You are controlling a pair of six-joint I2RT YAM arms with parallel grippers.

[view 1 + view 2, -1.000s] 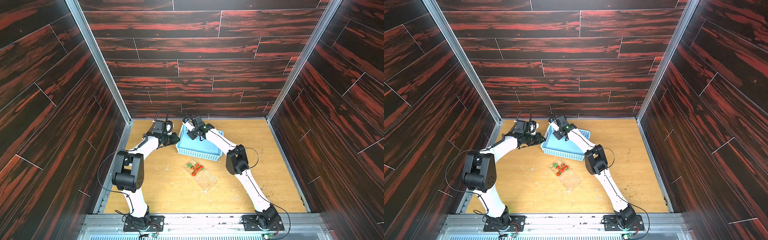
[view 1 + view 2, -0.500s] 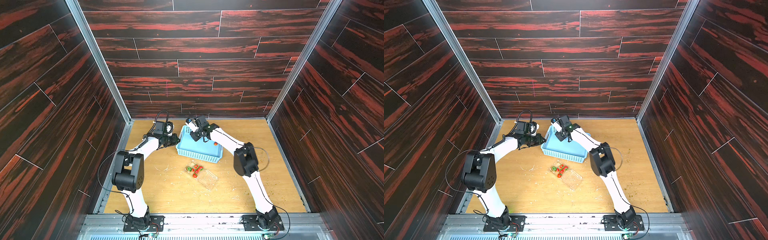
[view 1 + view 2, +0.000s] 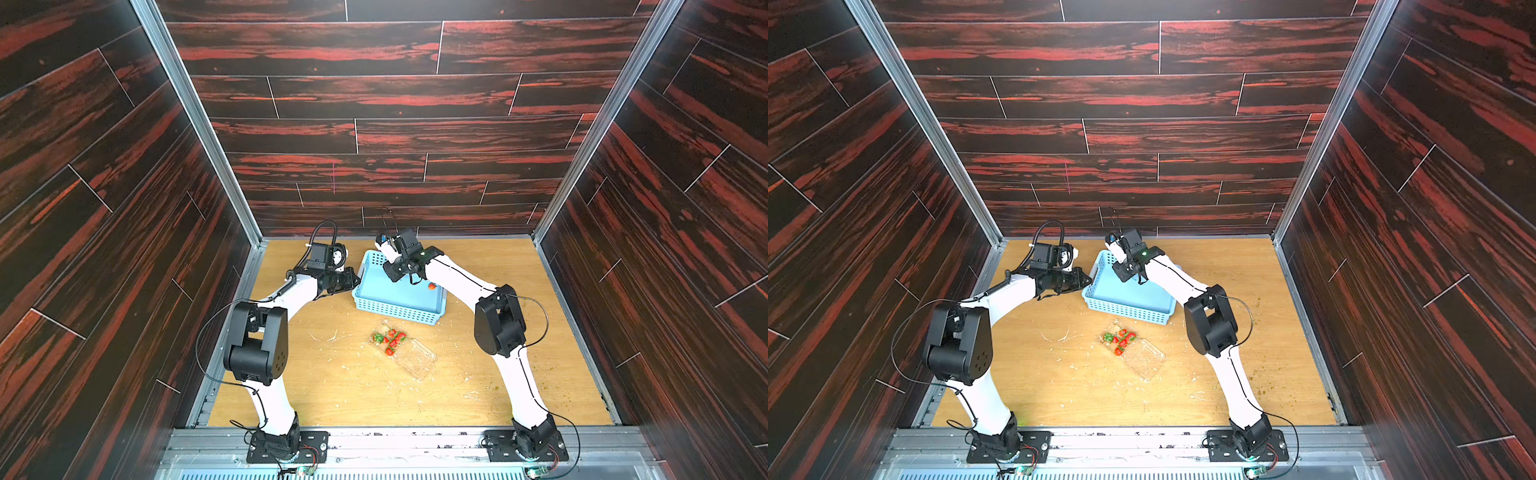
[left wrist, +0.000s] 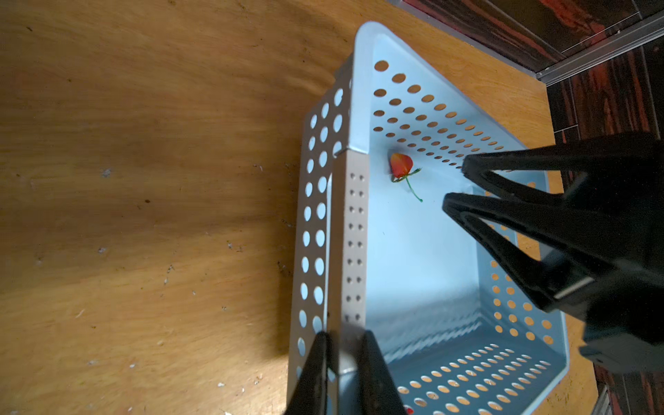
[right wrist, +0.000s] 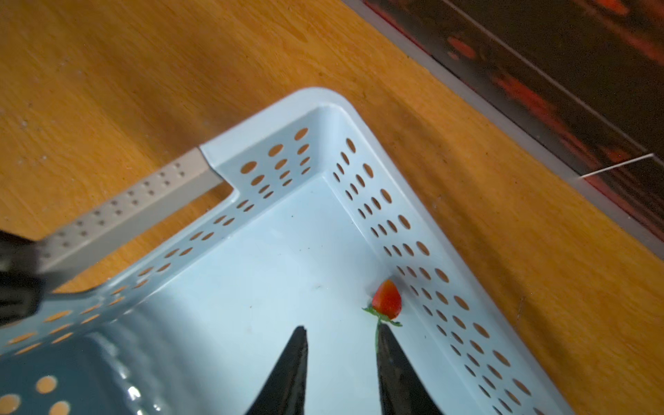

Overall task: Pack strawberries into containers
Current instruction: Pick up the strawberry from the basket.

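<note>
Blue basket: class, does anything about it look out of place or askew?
Yes. The blue basket sits slightly turned, the left claw clamped on its grey handle. One strawberry lies alone against its holed wall, another lies at its right end, while the other strawberries sit in the clear clamshell.

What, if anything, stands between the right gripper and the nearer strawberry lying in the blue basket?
Nothing visible. The right gripper hangs open inside the basket, and the strawberry lies uncovered on its floor against the perforated wall, just beyond one fingertip.
</note>
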